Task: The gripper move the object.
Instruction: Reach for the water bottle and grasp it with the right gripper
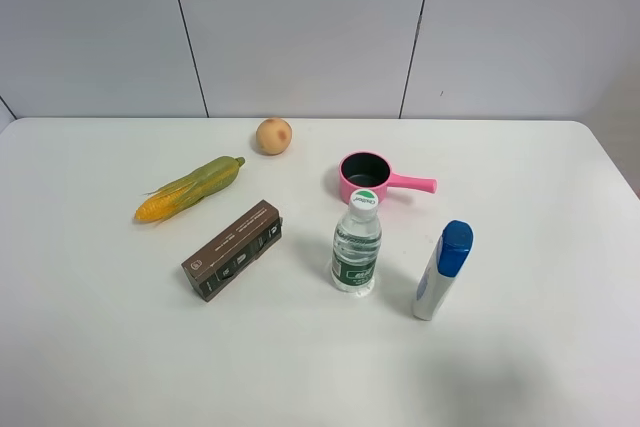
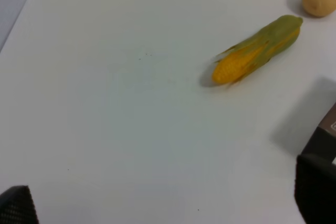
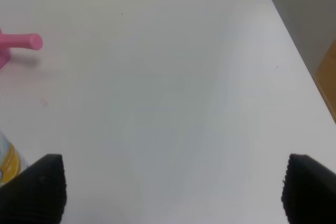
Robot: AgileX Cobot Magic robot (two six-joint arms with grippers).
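The clear water bottle with a green label and a white, green-marked cap stands upright near the middle of the white table. It does not show in either wrist view. No arm shows in the exterior high view. My left gripper is open and empty over bare table, with the corn cob ahead of it. My right gripper is open and empty over bare table near the table's right edge.
A pink pan sits behind the bottle; its handle shows in the right wrist view. A white bottle with a blue cap stands to its right. A brown box, corn cob and round fruit lie to the left.
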